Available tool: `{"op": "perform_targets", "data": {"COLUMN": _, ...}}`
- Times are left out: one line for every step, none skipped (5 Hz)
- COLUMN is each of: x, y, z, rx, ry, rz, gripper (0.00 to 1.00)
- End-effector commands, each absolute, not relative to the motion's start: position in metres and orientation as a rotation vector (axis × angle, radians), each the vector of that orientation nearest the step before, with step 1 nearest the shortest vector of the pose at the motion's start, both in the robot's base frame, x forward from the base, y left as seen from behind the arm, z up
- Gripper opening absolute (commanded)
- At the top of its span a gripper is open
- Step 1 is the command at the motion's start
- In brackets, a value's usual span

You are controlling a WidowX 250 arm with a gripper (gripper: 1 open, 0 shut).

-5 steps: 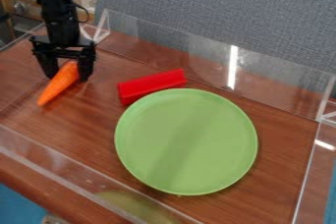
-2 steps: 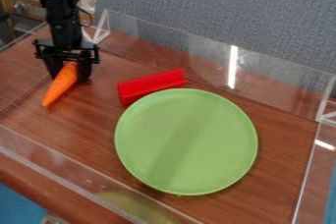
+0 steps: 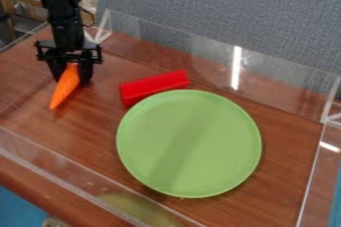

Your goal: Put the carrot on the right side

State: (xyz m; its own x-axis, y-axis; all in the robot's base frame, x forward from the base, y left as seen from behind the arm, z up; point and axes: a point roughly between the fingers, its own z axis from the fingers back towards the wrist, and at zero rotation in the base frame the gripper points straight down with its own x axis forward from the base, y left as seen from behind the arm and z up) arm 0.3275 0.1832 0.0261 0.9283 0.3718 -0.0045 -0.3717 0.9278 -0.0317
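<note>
The orange carrot [image 3: 62, 90] lies on the wooden table at the far left, its thick end pointing up and back under my gripper [image 3: 67, 69]. The black gripper points straight down, and its fingers are closed around the carrot's upper end. The carrot's leafy top is hidden behind the fingers. The pointed tip rests toward the front on the table surface.
A red rectangular block [image 3: 155, 86] lies near the middle, touching the back edge of a large green plate [image 3: 188, 143]. Clear acrylic walls [image 3: 266, 72] enclose the table at the back, right and front. A grey panel stands behind.
The gripper's fingers have closed in on the carrot's upper end. The carrot has swung slightly, its tip now pointing more toward the front. The arm stayed in place.
</note>
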Motion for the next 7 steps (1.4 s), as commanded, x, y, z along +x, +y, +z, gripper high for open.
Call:
{"op": "perform_targets", "data": {"x": 0.335, "y": 0.183, "z": 0.079, "rx": -0.021, "ry": -0.107, "rz": 0.42, "gripper": 0.0}}
{"op": "perform_targets", "data": {"x": 0.336, "y": 0.173, "z": 0.103, "rx": -0.055, "ry": -0.124, "rz": 0.469, "gripper": 0.0}}
{"op": "perform_targets", "data": {"x": 0.347, "y": 0.148, "z": 0.13, "rx": -0.103, "ry": -0.133, "rz": 0.499, "gripper": 0.0}}
{"op": "perform_targets", "data": {"x": 0.368, "y": 0.112, "z": 0.143, "rx": -0.144, "ry": -0.13, "rz": 0.487, "gripper": 0.0}}
{"op": "perform_targets", "data": {"x": 0.39, "y": 0.076, "z": 0.139, "rx": -0.172, "ry": -0.108, "rz": 0.445, "gripper": 0.0}}
{"op": "perform_targets", "data": {"x": 0.403, "y": 0.045, "z": 0.129, "rx": -0.182, "ry": -0.092, "rz": 0.44, "gripper": 0.0}}
{"op": "perform_targets", "data": {"x": 0.409, "y": 0.026, "z": 0.117, "rx": -0.172, "ry": -0.085, "rz": 0.439, "gripper": 0.0}}
